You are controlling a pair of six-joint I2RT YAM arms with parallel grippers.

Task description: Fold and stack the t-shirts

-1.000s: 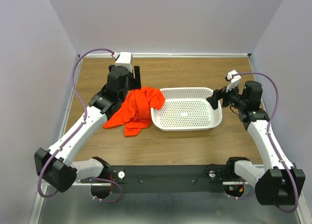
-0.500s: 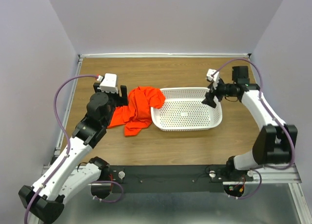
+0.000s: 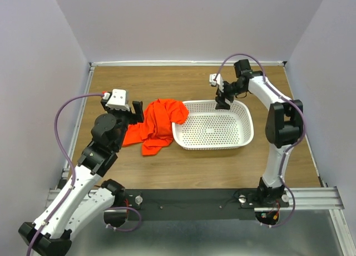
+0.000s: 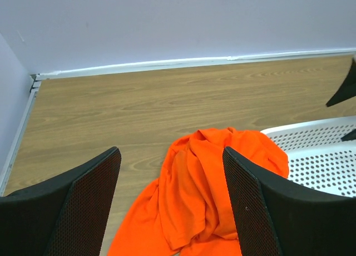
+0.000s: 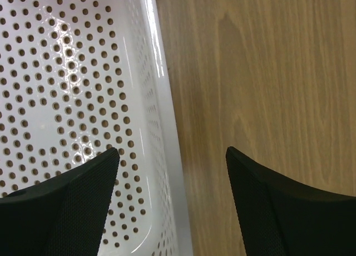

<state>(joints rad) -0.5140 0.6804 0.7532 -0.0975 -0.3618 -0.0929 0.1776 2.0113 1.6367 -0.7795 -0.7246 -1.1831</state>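
The bright orange t-shirt point(image 3: 158, 122) lies crumpled on the wooden table, its right part draped over the left rim of the white basket point(image 3: 245, 134). It fills the lower middle of the left wrist view point(image 4: 203, 200). My left gripper point(image 3: 137, 112) is open and empty, just left of the shirt and above it. My right gripper point(image 3: 223, 96) is open and empty above the basket's far rim point(image 5: 161, 128), one finger over the basket and one over the table.
The white perforated basket point(image 4: 322, 150) stands at the table's middle right and holds nothing. Purple walls enclose the table on three sides. Bare wood point(image 3: 183, 80) lies behind the shirt and basket, and in front of them.
My right arm has swung left along the basket's far side to its far rim. My left arm has drawn back a little toward the near left. The shirt has not moved.
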